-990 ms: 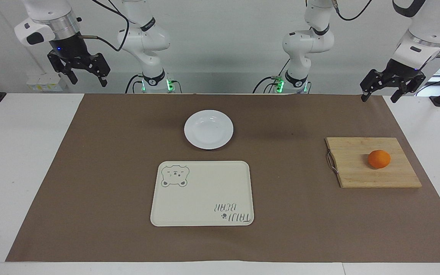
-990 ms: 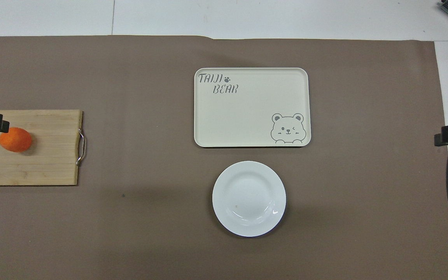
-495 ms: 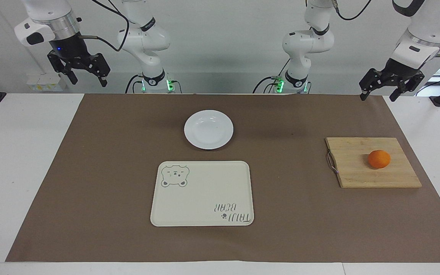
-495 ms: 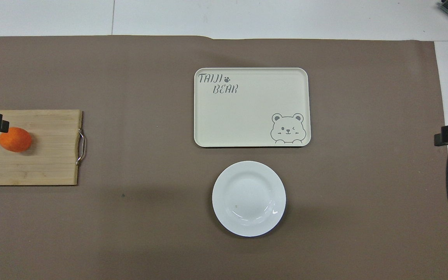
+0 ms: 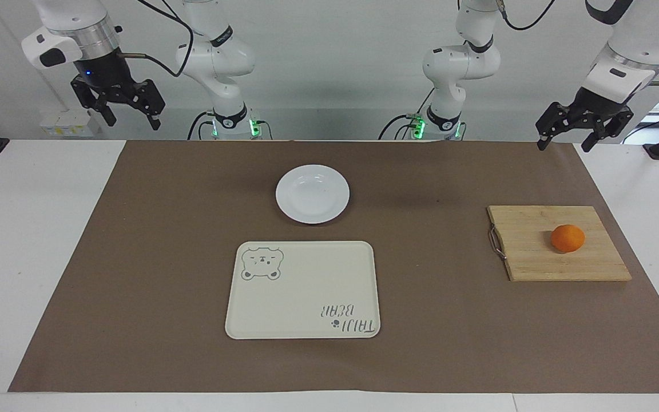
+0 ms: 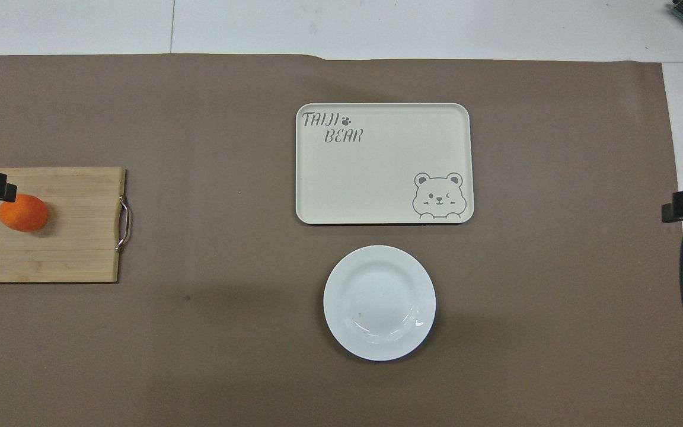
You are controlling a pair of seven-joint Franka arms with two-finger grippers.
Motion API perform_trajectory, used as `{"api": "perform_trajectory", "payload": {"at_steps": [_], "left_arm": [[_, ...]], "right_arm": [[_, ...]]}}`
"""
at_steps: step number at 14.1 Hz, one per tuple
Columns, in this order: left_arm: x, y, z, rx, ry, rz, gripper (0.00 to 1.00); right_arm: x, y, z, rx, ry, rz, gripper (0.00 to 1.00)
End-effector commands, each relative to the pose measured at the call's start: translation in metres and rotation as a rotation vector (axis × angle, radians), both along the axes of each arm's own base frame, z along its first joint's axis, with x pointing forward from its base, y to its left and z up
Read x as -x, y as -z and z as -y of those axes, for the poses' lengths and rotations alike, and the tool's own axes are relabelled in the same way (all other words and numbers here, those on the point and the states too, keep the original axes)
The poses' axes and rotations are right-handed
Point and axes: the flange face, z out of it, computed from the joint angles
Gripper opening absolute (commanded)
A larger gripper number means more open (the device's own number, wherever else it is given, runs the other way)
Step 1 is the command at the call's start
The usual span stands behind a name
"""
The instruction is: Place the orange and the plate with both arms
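The orange (image 5: 568, 238) lies on a wooden cutting board (image 5: 535, 254) toward the left arm's end of the table. It also shows in the overhead view (image 6: 23, 212). The white plate (image 5: 312, 193) sits empty on the brown mat mid-table, nearer to the robots than the cream bear tray (image 5: 302, 289). The plate (image 6: 379, 302) and tray (image 6: 384, 163) also show in the overhead view. My left gripper (image 5: 564, 142) hangs open and empty, high in the air, well apart from the orange. My right gripper (image 5: 133, 121) hangs open and empty, high at the right arm's end, and waits.
The cutting board (image 6: 74, 237) has a metal handle on its side toward the plate. The brown mat (image 5: 135, 257) covers most of the white table. In the overhead view only a black part of each gripper shows at the side edges.
My left gripper has not moved. The right gripper, orange, plate and tray have not moved.
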Motion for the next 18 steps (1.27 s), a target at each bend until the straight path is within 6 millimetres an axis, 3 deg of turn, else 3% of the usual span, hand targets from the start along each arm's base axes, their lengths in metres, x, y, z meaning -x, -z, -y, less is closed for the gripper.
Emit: {"api": "perform_trajectory", "payload": {"at_steps": [1, 18], "left_arm": [[0.004, -0.004, 0.001, -0.013, 0.006, 0.006, 1.00], [0.000, -0.002, -0.011, -0.011, -0.016, 0.004, 1.00]], "right_arm": [[0.006, -0.002, 0.002, -0.011, -0.019, 0.006, 1.00], [0.006, -0.002, 0.003, -0.011, -0.017, 0.008, 1.00]]}}
